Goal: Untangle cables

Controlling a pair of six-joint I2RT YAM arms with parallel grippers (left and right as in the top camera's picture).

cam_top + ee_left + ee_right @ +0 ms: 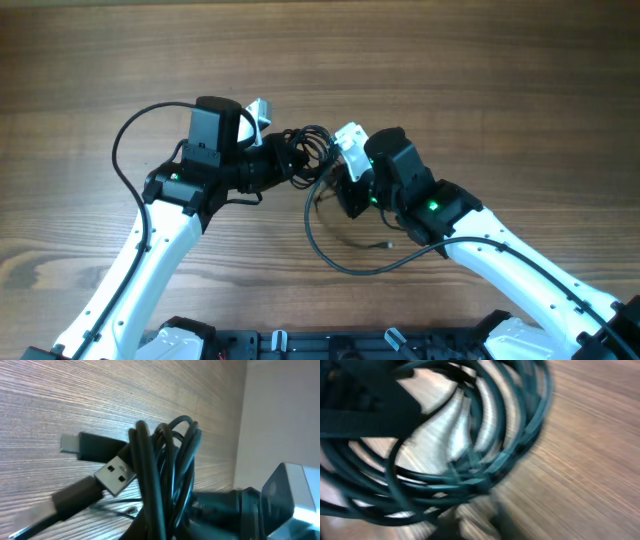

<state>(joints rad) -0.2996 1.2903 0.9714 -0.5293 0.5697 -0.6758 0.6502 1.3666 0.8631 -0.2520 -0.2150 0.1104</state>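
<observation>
- Overhead view: the left gripper [283, 165] reaches into the cable tangle [308, 148] from its left side. Its jaws are buried among the strands, so I cannot tell whether they pinch anything.
- The right gripper [335, 170] meets the same tangle from the right. Its wrist view shows only blurred coils [470, 460] close to the lens, so I cannot tell how its jaws stand either.
- The two arms face each other across the tangle, probably so that one can anchor the knot while the other draws a strand clear.
- In the left wrist view the strands are bunched close to the lens. A USB plug [116, 476] sticks out to the left of the tangle, and a second plug [82, 442] lies just beyond it.
- One loose strand [340, 262] curves away below the tangle across the wooden surface [500, 90]. It looks like the free length that could be worked out first.
</observation>
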